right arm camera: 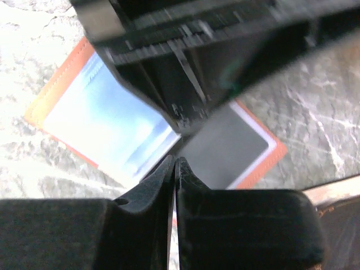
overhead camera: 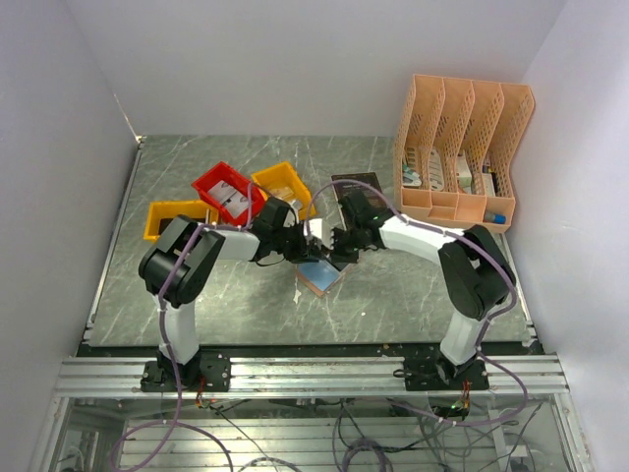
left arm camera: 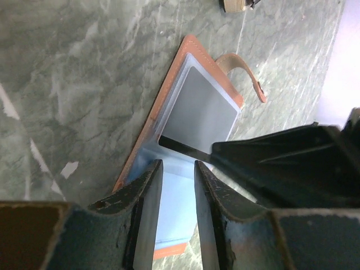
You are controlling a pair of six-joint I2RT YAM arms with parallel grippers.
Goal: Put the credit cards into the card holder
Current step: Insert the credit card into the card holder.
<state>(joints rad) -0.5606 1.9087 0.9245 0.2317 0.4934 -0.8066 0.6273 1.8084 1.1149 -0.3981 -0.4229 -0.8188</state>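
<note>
A tan-orange leather folding card holder (overhead camera: 320, 278) lies open and flat on the grey-green marbled desk (overhead camera: 197, 290), midway between the two arms. One half shows a light blue card (right arm camera: 107, 124), the other a grey-silver card (left arm camera: 205, 107). The left gripper (left arm camera: 177, 169) hovers over the blue half, jaws narrowly apart and empty. The right gripper (right arm camera: 175, 162) is pinched closed at the grey card's edge; whether it grips that card cannot be told.

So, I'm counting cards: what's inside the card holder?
Open card holder: grey card in one half, light blue card in the other. The left claw and right claw cover part of the fold, hiding anything there.
</note>
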